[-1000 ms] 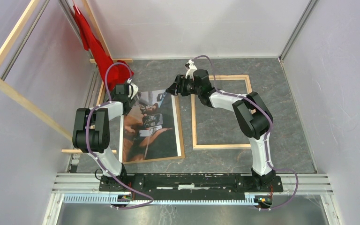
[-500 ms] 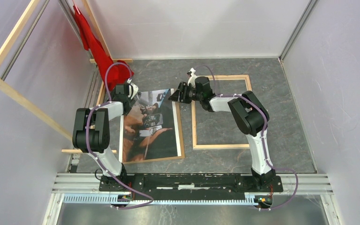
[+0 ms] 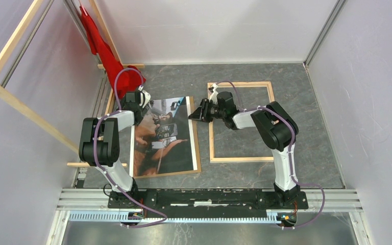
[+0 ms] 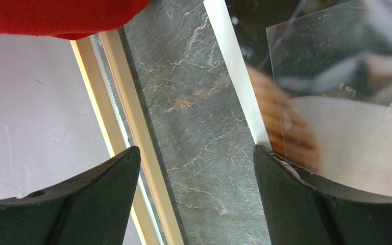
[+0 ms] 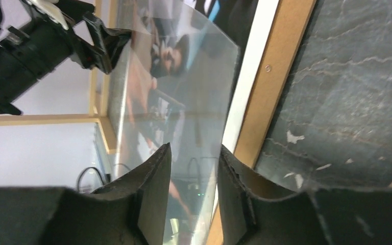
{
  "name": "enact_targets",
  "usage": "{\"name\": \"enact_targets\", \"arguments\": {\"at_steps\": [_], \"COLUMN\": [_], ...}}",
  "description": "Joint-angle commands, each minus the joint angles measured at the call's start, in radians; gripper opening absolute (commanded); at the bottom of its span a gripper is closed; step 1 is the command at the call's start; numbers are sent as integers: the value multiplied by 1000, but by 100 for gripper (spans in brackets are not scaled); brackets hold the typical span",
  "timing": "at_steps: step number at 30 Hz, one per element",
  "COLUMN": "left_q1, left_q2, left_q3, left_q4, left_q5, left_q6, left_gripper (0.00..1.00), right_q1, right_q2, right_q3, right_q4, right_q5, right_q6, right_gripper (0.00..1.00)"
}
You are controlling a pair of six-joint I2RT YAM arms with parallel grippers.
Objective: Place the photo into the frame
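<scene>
The frame point(image 3: 241, 159) lies empty, so loading has not begun. Just left of the frame, the photo point(image 3: 166, 138) lies picture-up beneath a clear sheet point(image 5: 184, 76). My right gripper point(image 5: 194, 153), beside the frame's left rail, stands partly open astride that sheet's lifted edge, apparently not pinching. My left gripper point(image 4: 196, 153), farther left, gapes wide and empty.

Right of the photo point(image 3: 166, 135), bare table point(image 3: 235, 144) lies open inside the frame point(image 3: 211, 145), past its thin rail and the right gripper point(image 3: 191, 116). Left of the photo, the left gripper point(image 4: 194, 153), red cloth point(image 3: 120, 76) and wooden beams point(image 3: 25, 111) crowd a narrow strip
</scene>
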Motion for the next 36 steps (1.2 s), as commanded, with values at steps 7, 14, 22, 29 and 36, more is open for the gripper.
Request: {"name": "enact_targets", "arguments": {"at_steps": [7, 14, 22, 29, 36], "left_q1": [-14, -14, -95, -295, -428], "left_q2": [27, -76, -146, -98, 48], "left_q3": [-16, 154, 264, 266, 343], "left_q4": [-150, -381, -513, -506, -458], "left_q5": [106, 173, 203, 149, 78], "left_q6": [-45, -80, -87, -113, -123], "left_gripper": [90, 100, 100, 100, 100], "right_q1": [2, -101, -358, -506, -583], "right_q2": [-53, -208, -383, -354, -291], "right_q3": [25, 160, 193, 148, 137], "right_q4": [124, -196, -626, -780, -756], "right_q5": [-59, -90, -109, -32, 28], "right_q6": [96, -38, -275, -451, -457], "right_gripper": [7, 0, 0, 0, 1]}}
